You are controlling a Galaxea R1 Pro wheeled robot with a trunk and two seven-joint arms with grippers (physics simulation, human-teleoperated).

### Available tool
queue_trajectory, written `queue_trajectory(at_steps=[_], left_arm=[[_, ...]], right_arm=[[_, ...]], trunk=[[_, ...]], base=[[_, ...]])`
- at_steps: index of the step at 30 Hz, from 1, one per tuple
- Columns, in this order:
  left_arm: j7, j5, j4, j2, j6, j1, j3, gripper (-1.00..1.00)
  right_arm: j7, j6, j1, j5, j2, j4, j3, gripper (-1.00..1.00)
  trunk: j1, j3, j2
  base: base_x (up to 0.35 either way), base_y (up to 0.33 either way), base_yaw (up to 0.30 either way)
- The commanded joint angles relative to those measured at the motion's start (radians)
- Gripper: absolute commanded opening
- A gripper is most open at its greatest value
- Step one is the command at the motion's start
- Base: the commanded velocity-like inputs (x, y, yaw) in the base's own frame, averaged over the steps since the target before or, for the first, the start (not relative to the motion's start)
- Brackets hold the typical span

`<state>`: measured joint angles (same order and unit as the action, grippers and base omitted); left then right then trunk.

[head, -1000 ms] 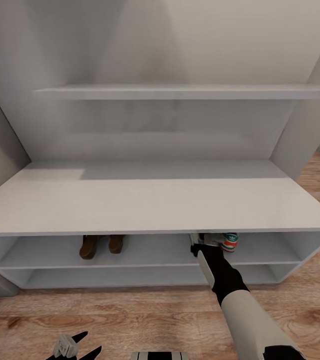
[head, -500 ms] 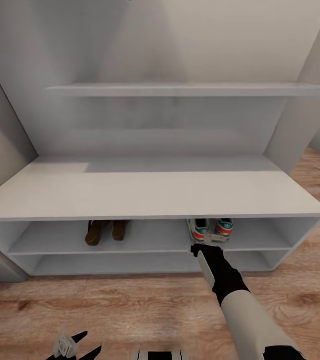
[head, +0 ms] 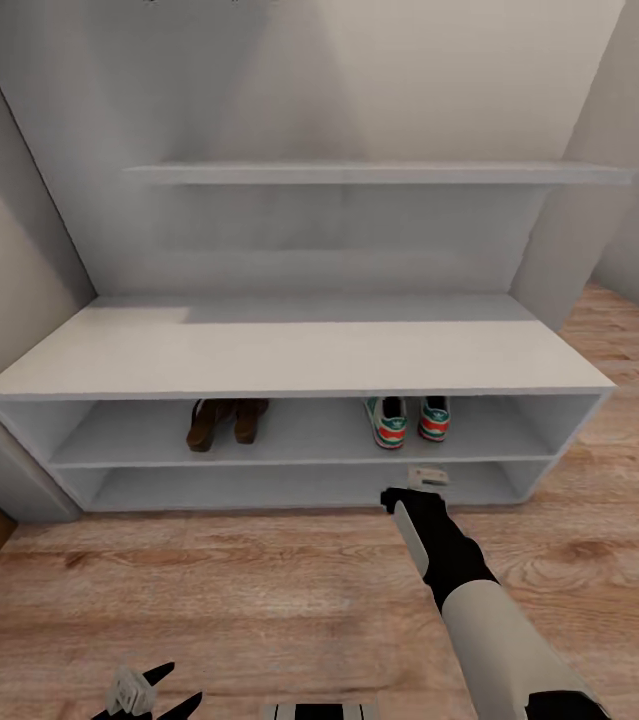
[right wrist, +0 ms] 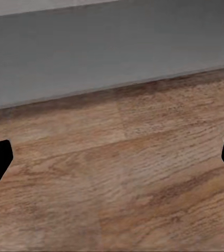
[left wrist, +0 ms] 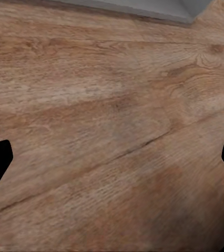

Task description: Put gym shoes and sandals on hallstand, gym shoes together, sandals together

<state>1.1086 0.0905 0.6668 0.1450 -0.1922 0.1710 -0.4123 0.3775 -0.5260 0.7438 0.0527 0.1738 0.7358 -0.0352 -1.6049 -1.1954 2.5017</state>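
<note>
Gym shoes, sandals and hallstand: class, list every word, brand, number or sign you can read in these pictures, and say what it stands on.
No readable text in any view.
gym shoes: green side stripes and red-orange heels, but any mark is too small to read.
sandals: plain brown, no lettering.
hallstand: plain pale grey, no label.
corridor floor: wood grain, no signs.

- Head view looks forward and down from above at the rack and floor.
- Both wrist views face the floor closely; the right one shares the rack's base.
</note>
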Motion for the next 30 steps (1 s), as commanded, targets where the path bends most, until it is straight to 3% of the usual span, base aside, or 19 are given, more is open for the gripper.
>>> queue_trajectory(at_steps=[1,12,20,23,30], left_arm=[[0.003,0.009,0.000,-0.001,-0.009,0.001,-0.005,1.00],[0.002,0.009,0.001,-0.001,-0.009,0.001,-0.011,1.00],[0.003,0.009,0.002,0.000,-0.012,-0.001,-0.008,1.00],[0.003,0.010,0.002,0.001,-0.011,-0.001,-0.009,1.00],[0.002,0.011,0.002,0.002,-0.009,0.000,-0.010,1.00]], right_arm=[[0.004,-0.003,0.000,0.006,0.001,0.001,-0.002,1.00],[0.004,-0.001,0.000,0.006,0.001,-0.001,0.002,1.00],[0.001,0.002,-0.001,0.004,0.001,-0.020,0.005,1.00],[-0.001,0.010,-0.001,0.006,0.001,-0.088,0.007,1.00],[-0.005,0.047,-0.003,0.007,0.001,-0.159,0.008,1.00]], trunk=[[0.001,-0.001,0.000],[0.001,-0.001,0.000],[0.001,-0.001,0.000],[0.001,-0.001,0.000],[0.004,0.026,-0.001]], base=[[-0.337,0.000,0.000],[-0.304,0.000,0.000],[-0.032,0.000,0.000],[-0.003,0.000,0.000],[0.000,0.000,0.000]])
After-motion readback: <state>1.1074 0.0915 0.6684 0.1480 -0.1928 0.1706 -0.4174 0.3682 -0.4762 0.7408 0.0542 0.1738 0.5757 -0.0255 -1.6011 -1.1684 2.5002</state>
